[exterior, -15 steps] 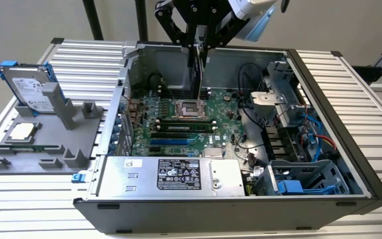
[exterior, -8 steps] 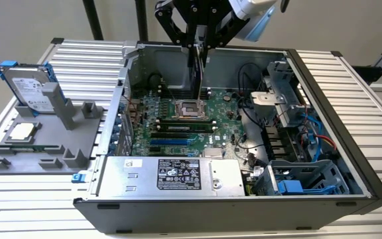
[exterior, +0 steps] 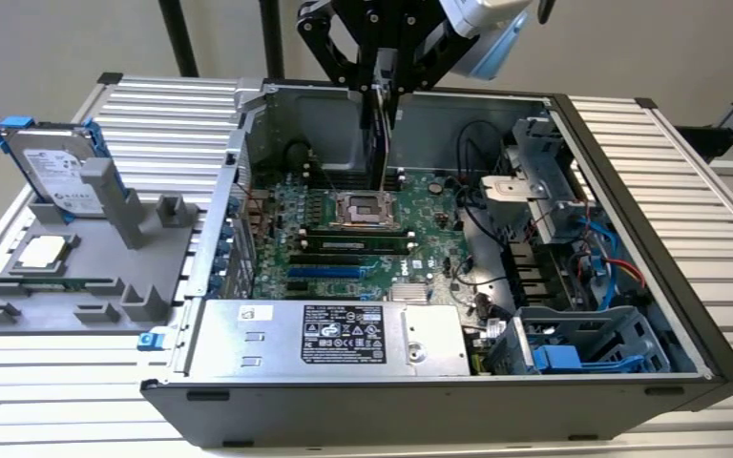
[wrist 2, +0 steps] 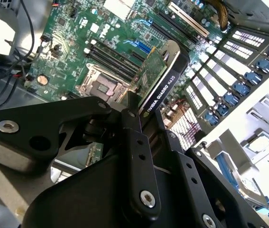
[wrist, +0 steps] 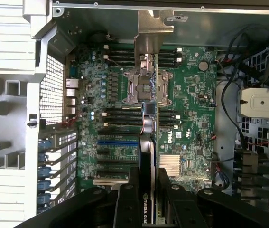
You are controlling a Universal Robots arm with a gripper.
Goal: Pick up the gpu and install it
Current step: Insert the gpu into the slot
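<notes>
Slatted metal table [exterior: 672, 134] carries an open computer case [exterior: 405, 410] lying on its side, motherboard [exterior: 437, 196] facing up and power supply [exterior: 252, 339] along the near wall. A hard drive [exterior: 51, 167] stands on a grey fixture at the exterior view's left. Only 1 arm serves the rig. Its gripper [exterior: 377, 88] is clamped on the gpu [exterior: 378, 143], which hangs edge-on inside the case, apparently clear of the board, above the processor socket [exterior: 364, 208]. Key relation: the card's long axis runs level, parallel to the board, with the silver bracket [wrist: 153, 28] at the far end and the black shroud pinched between 2 fingers [wrist 2: 134, 137]. The blue expansion slot [exterior: 328, 272] lies apart from the card, toward the power supply. Printed matter: 1 label on the power supply, 1 on the hard drive, and white lettering on the shroud edge. None is transcribed.
</notes>
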